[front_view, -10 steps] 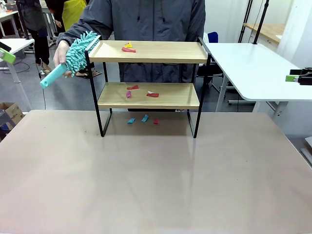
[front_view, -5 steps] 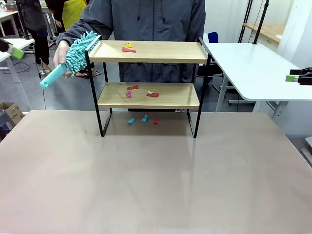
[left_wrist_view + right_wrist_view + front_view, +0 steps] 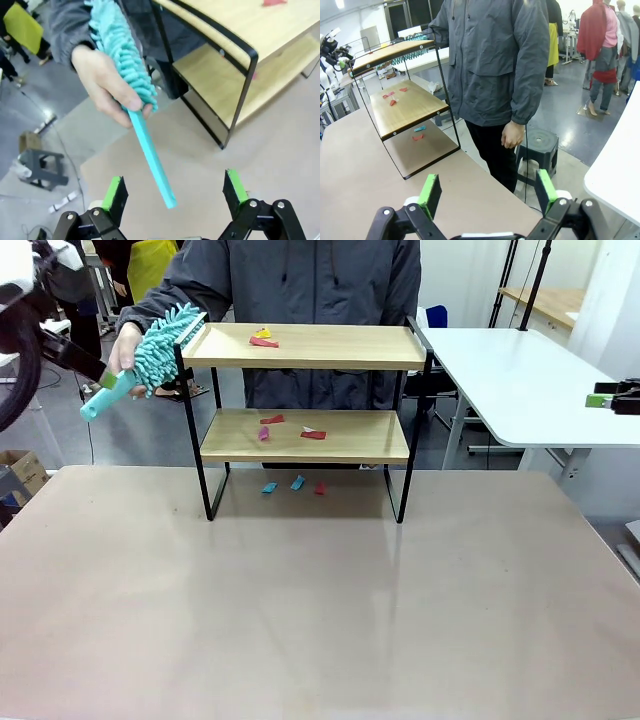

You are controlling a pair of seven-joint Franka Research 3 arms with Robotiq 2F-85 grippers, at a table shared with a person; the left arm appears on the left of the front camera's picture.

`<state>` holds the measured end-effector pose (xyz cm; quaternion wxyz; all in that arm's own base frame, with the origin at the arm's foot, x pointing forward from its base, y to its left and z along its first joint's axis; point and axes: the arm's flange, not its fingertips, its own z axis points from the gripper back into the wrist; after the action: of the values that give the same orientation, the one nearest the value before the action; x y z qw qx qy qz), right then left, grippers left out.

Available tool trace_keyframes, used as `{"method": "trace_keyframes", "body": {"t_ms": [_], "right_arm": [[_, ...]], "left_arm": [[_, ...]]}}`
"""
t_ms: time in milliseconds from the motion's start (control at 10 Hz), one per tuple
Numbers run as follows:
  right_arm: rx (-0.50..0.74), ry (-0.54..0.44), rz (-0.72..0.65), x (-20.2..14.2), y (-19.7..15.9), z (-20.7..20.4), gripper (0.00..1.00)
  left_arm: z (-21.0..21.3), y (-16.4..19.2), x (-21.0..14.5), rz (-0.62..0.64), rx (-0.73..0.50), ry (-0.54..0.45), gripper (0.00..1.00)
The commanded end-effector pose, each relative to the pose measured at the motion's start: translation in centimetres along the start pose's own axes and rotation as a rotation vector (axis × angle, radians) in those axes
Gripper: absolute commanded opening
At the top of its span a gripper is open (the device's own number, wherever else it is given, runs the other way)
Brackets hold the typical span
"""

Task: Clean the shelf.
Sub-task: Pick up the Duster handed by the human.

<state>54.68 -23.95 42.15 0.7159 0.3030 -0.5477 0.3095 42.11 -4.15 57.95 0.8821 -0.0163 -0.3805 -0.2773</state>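
The shelf (image 3: 310, 346) stands at the table's far side, with red and yellow scraps (image 3: 263, 338) on its top board and red and pink scraps (image 3: 272, 422) on the lower one. A person's hand (image 3: 125, 345) holds a teal fluffy duster (image 3: 155, 340) at the shelf's left end, handle pointing down-left. My left gripper (image 3: 104, 377) is at that handle's tip. In the left wrist view the left gripper (image 3: 174, 192) is open, and the duster's handle (image 3: 155, 165) ends between its green pads without touching them. My right gripper (image 3: 487, 187) hangs open and empty far to the right.
Blue and red scraps (image 3: 297, 483) lie on the table (image 3: 320, 600) under the shelf. A white side table (image 3: 520, 380) stands at the right, below my right gripper (image 3: 598, 395). The person (image 3: 495, 60) stands just behind the shelf. A black stool (image 3: 540, 145) sits on the floor.
My left arm has swung in from the far left edge up to the duster's handle tip. The person's hand, duster and right gripper have stayed put.
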Motion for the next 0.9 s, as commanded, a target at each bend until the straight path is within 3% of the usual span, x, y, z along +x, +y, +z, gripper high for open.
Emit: {"method": "trace_keyframes", "body": {"t_ms": [0, 700, 800], "right_arm": [[-0.002, 0.004, 0.005, 0.2, 0.0, -0.1, 1.00], [-0.002, 0.004, 0.005, 0.2, 0.0, -0.1, 1.00], [-0.002, 0.004, 0.005, 0.2, 0.0, -0.1, 1.00]], "left_arm": [[-0.8, 0.0, 0.0, 0.029, 0.024, 0.054, 1.00], [-5.4, 1.1, -0.1, 0.102, 0.007, 0.153, 1.00], [-5.7, 1.4, 0.0, 0.116, 0.030, 0.177, 0.66]]}}
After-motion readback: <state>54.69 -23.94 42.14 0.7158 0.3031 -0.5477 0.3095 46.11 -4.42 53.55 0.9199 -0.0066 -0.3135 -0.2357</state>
